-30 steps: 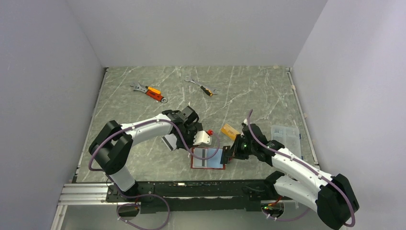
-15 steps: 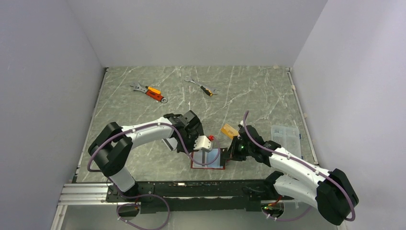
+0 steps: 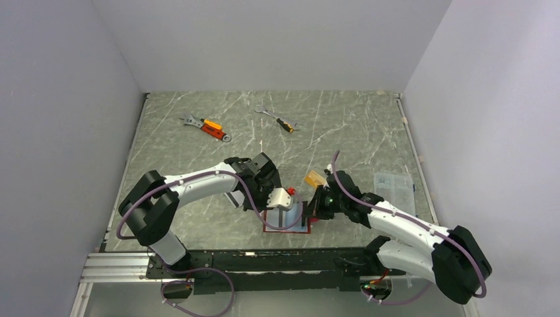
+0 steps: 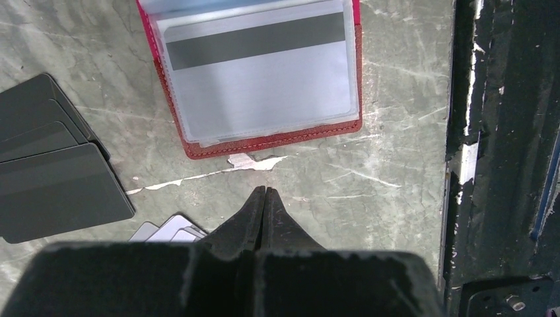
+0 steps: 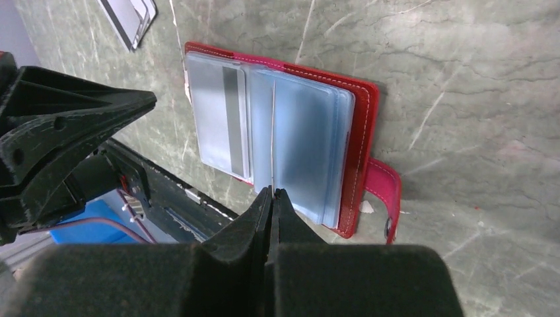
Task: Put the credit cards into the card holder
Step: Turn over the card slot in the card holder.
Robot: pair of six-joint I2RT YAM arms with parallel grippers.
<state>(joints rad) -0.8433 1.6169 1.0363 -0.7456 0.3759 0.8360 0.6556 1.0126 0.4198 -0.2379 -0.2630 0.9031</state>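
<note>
At the near edge of the table [image 3: 343, 132] the card holder [image 5: 360, 125] lies open, one silver card [image 4: 257, 72] inside. Over it, the right gripper [image 5: 272, 195] pinches a dark card [image 5: 272, 132]; the left gripper [image 4: 264, 198], closed and empty, should next fetch the dark cards [image 4: 53, 178] on the left.

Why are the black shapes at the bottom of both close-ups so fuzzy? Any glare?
Left wrist view: the left hand sits close to the lens and looks soft; the card holder and silver card are sharp. Right wrist view: the right hand, pinching a dark card, is blurred too; the pockets show pale sheen, no harsh glare. Top view: even light, soft shadows.
</note>
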